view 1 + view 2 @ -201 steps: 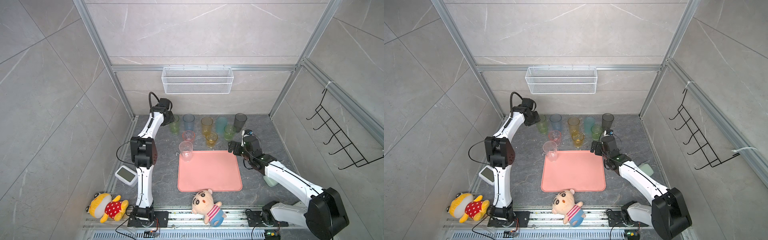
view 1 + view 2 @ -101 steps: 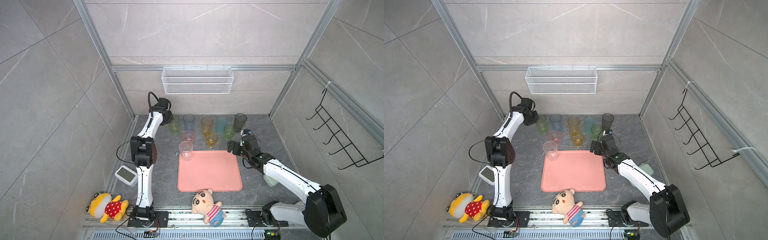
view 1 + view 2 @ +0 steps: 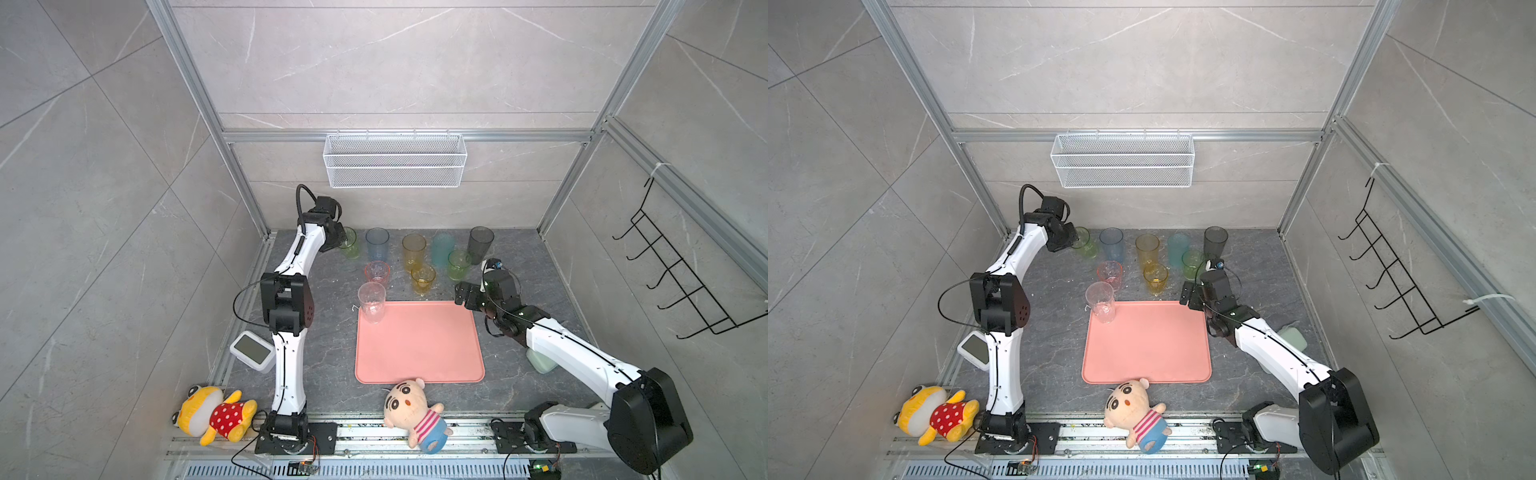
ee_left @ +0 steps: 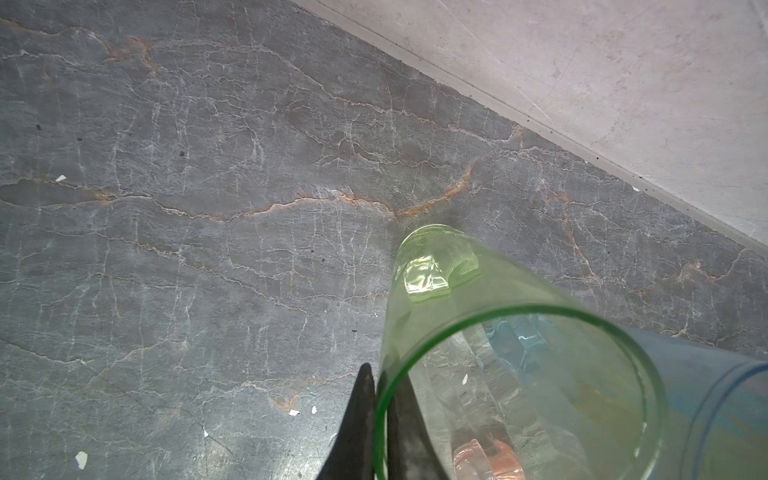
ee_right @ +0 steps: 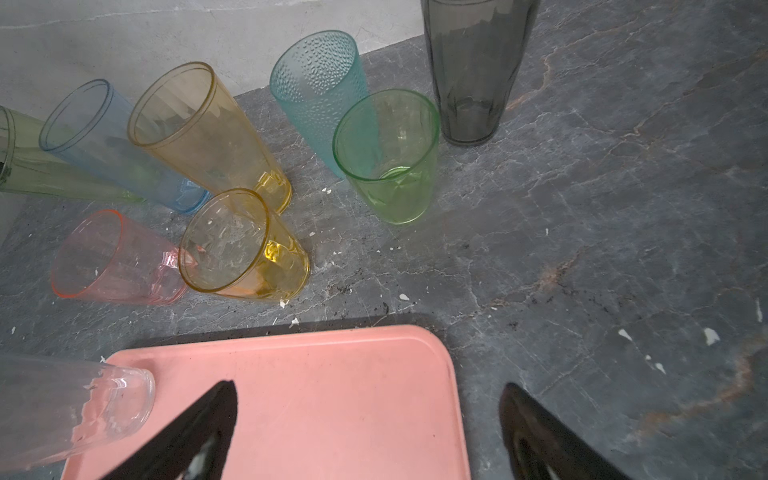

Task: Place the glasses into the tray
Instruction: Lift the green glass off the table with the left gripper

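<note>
Tray (image 3: 419, 345) held one clear tumbler (image 3: 372, 301), upright, at its far-left corner; other tumblers (image 3: 413, 249) stood upright on the tabletop (image 3: 328, 353) behind. Left claw (image 4: 381, 386) pinched the tall green tumbler (image 4: 498, 332) by its rim; right claw (image 5: 368, 388) gaped, empty.

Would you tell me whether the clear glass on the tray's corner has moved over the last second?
No. The clear glass stands on the same far-left corner of the tray as before.

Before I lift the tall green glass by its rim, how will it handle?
Probably light: the tall green glass is thin-walled and empty. The left gripper pinches only one rim wall, so it may swing or slip.
</note>
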